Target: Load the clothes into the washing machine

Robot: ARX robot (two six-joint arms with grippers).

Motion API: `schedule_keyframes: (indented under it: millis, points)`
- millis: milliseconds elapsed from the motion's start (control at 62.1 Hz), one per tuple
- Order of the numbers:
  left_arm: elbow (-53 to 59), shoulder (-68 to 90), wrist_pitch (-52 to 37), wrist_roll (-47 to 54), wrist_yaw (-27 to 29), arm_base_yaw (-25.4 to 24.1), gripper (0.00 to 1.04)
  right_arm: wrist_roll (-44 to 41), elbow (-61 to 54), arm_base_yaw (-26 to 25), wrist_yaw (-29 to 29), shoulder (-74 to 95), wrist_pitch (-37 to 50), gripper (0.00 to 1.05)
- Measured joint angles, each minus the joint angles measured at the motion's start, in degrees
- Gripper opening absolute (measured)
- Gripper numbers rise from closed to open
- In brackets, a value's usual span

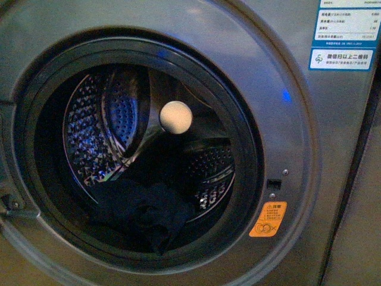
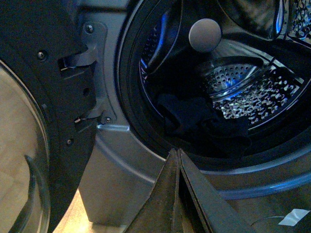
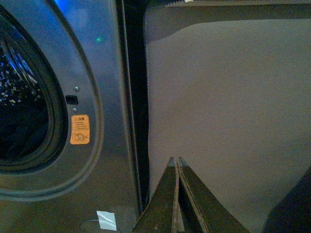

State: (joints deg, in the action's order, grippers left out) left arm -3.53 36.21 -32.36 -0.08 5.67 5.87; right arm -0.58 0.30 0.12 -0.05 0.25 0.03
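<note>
The grey washing machine [image 1: 297, 149] fills the front view, porthole open onto its perforated steel drum [image 1: 95, 131]. The dark navy clothes [image 1: 146, 211] lie bunched at the drum's bottom, one fold drooping over the door seal. No arm shows in the front view. In the left wrist view my left gripper [image 2: 176, 151] is shut and empty, just outside the porthole rim, below the clothes [image 2: 194, 121]. My right gripper [image 3: 175, 160] is shut and empty too, off the machine's right side, facing a plain grey panel [image 3: 228, 111].
The open door [image 2: 43, 97] with its hinge [image 2: 90, 73] stands left of the porthole. A pale round knob [image 1: 176, 117] sits at the drum's back. An orange warning sticker [image 1: 267, 219] and blue-white labels [image 1: 348, 36] mark the front. A dark gap [image 3: 133, 107] separates machine and panel.
</note>
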Motion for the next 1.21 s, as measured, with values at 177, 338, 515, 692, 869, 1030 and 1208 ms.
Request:
schedule_keyframes:
  millis: [177,338,515,692,869,1030,1208]
  points:
    - [2.5,-4.5,1.3,0.0,-5.3,-5.6,0.04,0.0,0.0,0.0,0.0,0.0,0.0,0.02]
    - [2.5,-9.4,5.6,0.0,-5.7,-5.7,0.04,0.0,0.0,0.0,0.0,0.0,0.0,0.02]
    - [2.5,-14.5,10.5,0.0,-5.7,-5.7,0.04,0.0,0.0,0.0,0.0,0.0,0.0,0.02]
    - [2.5,-18.9,14.8,0.0,-5.7,-5.7,0.04,0.0,0.0,0.0,0.0,0.0,0.0,0.02]
    - [2.5,-22.3,18.2,0.0,-5.7,-5.7,0.04,0.0,0.0,0.0,0.0,0.0,0.0,0.02]
    - [2.5,-24.9,20.8,0.0,-5.7,-5.7,0.04,0.0,0.0,0.0,0.0,0.0,0.0,0.02]
    - [2.5,-31.9,29.6,0.0,-5.7,-5.7,0.04,0.0,0.0,0.0,0.0,0.0,0.0,0.02]
